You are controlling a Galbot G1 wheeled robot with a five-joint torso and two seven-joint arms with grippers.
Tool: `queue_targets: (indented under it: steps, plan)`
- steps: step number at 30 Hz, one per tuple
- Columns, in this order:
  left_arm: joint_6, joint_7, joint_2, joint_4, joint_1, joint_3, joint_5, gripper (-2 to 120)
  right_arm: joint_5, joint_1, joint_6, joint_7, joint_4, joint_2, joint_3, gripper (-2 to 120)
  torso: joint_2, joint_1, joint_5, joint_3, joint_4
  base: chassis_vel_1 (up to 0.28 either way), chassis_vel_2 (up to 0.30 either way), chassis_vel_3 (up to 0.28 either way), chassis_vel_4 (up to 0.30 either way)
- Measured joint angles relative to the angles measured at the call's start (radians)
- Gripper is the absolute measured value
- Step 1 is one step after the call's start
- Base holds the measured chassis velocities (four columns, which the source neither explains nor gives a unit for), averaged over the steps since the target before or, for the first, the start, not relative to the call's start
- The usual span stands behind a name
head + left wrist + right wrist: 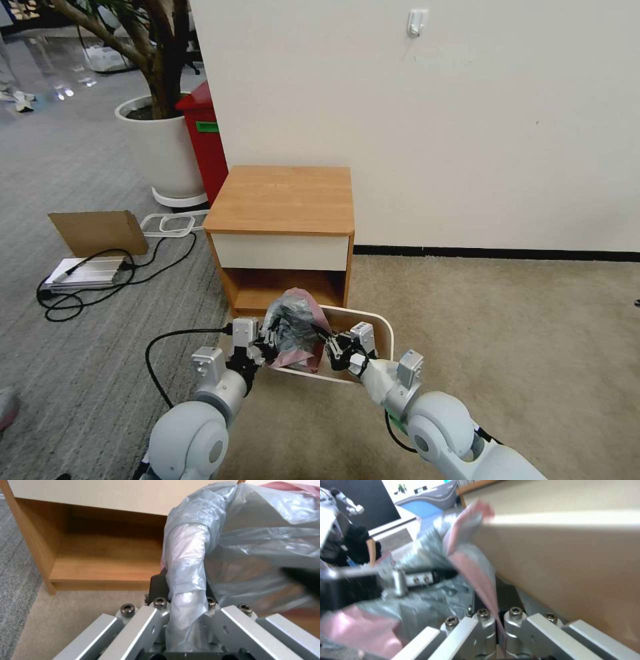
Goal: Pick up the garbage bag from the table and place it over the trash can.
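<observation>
Both my grippers hold the bag over the can.

My left gripper is closed on a bunched fold of the bag, and my right gripper pinches the bag's pink edge, so the grey plastic hangs between them above the left half of the can. The can sits on beige carpet, just in front of the table, whose top is bare. Behind stand a white wall, a red bin and a white pot.
</observation>
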Motion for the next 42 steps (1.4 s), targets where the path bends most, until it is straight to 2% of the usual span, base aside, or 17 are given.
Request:
queue_targets:
  steps: [8, 20, 26, 34, 42]
  plan:
    - [-0.006, 0.005, 0.023, 0.002, 0.004, 0.012, 0.036, 4, 0.005, -0.007, 0.003, -0.020, 0.080, -0.019, 0.034, 0, 0.000, 0.000, 0.0000, 0.000, -0.0001, 0.000, 0.000, 0.000, 0.000]
    - [-0.046, 0.034, 0.053, -0.001, 0.020, 0.015, 0.116, 4, 0.079, 0.032, -0.011, 0.007, 0.070, -0.035, 0.070, 0, 0.000, 0.000, 0.0001, 0.000, 0.0000, 0.000, 0.000, 0.000, 0.000]
    - [-0.118, 0.053, 0.060, -0.002, 0.032, 0.009, 0.186, 4, 0.139, 0.056, -0.028, 0.032, 0.037, -0.105, 0.093, 0, 0.000, 0.000, 0.0002, 0.000, -0.0001, 0.000, 0.000, 0.000, 0.000]
    - [-0.215, 0.078, 0.062, 0.019, 0.040, 0.003, 0.269, 4, 0.202, 0.071, -0.066, 0.072, 0.055, -0.193, 0.111, 0, 0.000, 0.000, 0.0001, 0.000, -0.0001, 0.000, 0.000, 0.000, 0.000]
    - [-0.245, 0.080, 0.060, 0.025, 0.037, -0.005, 0.269, 4, 0.205, 0.062, -0.112, 0.104, 0.069, -0.247, 0.134, 0, 0.000, 0.000, 0.0001, 0.000, -0.0001, 0.000, 0.000, 0.000, 0.000]
